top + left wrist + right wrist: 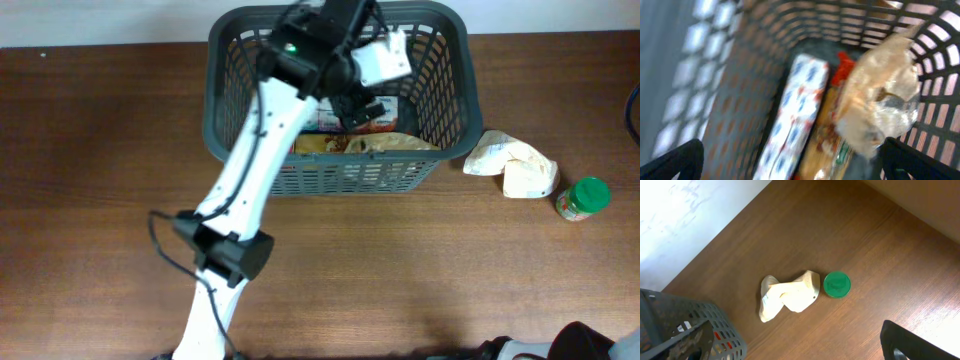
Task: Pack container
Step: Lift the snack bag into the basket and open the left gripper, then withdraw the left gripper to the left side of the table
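The container (455,60), a dark grey slotted basket, stands at the back middle of the table. My left gripper (362,106) is above it, open and empty. In the left wrist view the left gripper (795,167) hangs over a white and blue package (795,115), an orange packet (822,142) and a clear crinkled bag (882,92) on the basket floor. My right gripper (800,345) is open and empty, high above the bare table to the right of the basket corner (670,312).
A crumpled cream bag (512,165) lies on the table just right of the basket, also in the right wrist view (787,295). A small green-lidded jar (583,198) stands beside it, also in the right wrist view (837,284). Part of the right arm (585,343) shows at the front right edge.
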`<state>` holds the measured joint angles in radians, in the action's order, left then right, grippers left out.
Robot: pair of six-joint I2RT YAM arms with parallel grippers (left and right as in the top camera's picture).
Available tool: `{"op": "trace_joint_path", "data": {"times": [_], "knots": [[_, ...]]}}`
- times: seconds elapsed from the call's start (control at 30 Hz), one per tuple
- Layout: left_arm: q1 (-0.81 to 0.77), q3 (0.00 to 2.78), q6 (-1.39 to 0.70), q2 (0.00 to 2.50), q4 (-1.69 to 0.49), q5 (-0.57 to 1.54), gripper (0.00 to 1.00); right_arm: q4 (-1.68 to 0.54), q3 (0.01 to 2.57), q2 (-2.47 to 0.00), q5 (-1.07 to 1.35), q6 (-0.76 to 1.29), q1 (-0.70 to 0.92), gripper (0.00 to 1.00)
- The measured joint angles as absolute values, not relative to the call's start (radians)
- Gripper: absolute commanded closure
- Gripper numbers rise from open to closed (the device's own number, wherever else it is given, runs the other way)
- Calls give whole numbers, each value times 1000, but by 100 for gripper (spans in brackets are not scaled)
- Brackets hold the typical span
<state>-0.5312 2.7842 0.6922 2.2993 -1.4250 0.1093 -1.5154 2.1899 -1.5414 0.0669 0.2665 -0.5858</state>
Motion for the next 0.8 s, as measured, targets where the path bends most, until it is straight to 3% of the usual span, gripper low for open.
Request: {"op": "trace_joint_path", "data": {"times": [0.17,0.37,0.57,0.8], "knots": [[-400,2787,530,2138,-1449,58,1,-1515,2190,-1541,67,267,-586,1],[-94,2813,336,1976,-1515,35,1,-1515,2190,-1541,67,267,-586,1],[142,2805,241,1965,-1583,68,1,-1515,2190,-1541,67,266,-586,1],[299,2660,188,1971,-1533,83,1,-1515,2190,-1541,67,266,-586,1]]}}
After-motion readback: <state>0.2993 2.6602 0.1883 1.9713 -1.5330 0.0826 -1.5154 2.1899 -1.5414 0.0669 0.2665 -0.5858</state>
